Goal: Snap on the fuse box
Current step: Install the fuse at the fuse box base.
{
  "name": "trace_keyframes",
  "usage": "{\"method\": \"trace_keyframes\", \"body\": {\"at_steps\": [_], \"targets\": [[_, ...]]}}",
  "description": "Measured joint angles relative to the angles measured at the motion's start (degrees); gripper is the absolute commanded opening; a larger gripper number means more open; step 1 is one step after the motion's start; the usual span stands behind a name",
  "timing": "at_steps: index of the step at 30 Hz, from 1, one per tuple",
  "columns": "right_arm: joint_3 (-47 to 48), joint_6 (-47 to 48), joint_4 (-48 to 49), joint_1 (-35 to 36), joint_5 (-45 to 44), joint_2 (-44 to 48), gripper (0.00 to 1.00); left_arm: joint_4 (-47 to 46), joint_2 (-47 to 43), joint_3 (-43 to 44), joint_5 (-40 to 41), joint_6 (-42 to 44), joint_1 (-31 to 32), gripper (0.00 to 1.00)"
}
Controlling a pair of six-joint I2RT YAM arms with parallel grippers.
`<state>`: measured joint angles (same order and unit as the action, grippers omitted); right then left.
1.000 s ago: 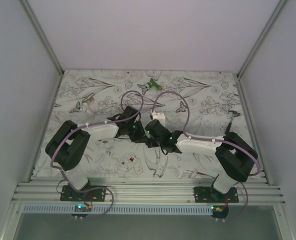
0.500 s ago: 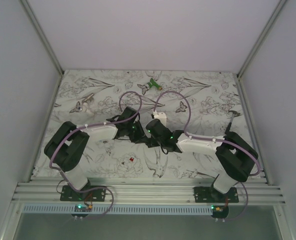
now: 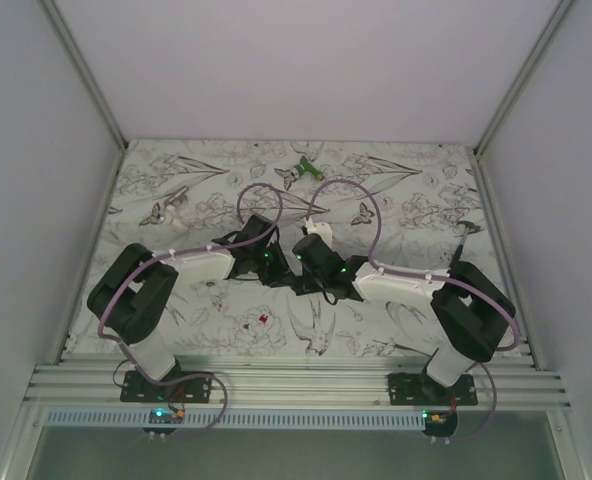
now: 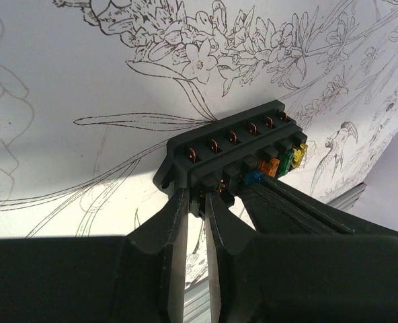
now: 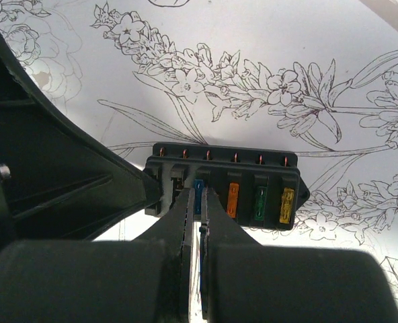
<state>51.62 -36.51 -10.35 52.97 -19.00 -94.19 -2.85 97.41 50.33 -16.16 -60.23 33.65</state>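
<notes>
Fuse box [image 5: 226, 185] sits right at the tips of both claws, mid-counter, long side across the R claw's view. L claw [image 4: 195, 196] is clamped on the box's near corner w/ only a thin slit btwn its fingers, so it's grasping the fuse box. R claw [image 5: 197, 200] is clenched tight, tips pressed onto the box face at the blue fuse [image 5: 197, 186]; can't tell whether it pinches that fuse or just pushes on it.

Right of the R claw's tips, in the same row: orange fuse [image 5: 232, 200], green fuse [image 5: 259, 203], yellow fuse [image 5: 287, 205]. Just beyond the tips, along the box's far edge, is a line of copper contacts [image 5: 234, 157].

Crowding: the L claw's black body fills the space left of the R claw and meets the box's left end, so the 2 claws sit nearly touching.

Beyond both claws lies the counter [image 5: 333, 54] w/ a black-line flower print. Far past them, near the back wall, is a green-and-white gadget [image 3: 301, 170]. On the near side, behind the L claw, a tiny red piece [image 3: 263, 319] lies alone.

Marks on the fuse faces are too small to read.
</notes>
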Motion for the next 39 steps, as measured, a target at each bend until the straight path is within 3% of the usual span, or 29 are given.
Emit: {"method": "trace_keyframes", "body": {"at_steps": [39], "targets": [[8.37,2.58,-10.67,-0.39,1.77,-4.90,0.00,-1.95,-1.68,-2.29,0.90,-1.70,0.07,0.00]]}}
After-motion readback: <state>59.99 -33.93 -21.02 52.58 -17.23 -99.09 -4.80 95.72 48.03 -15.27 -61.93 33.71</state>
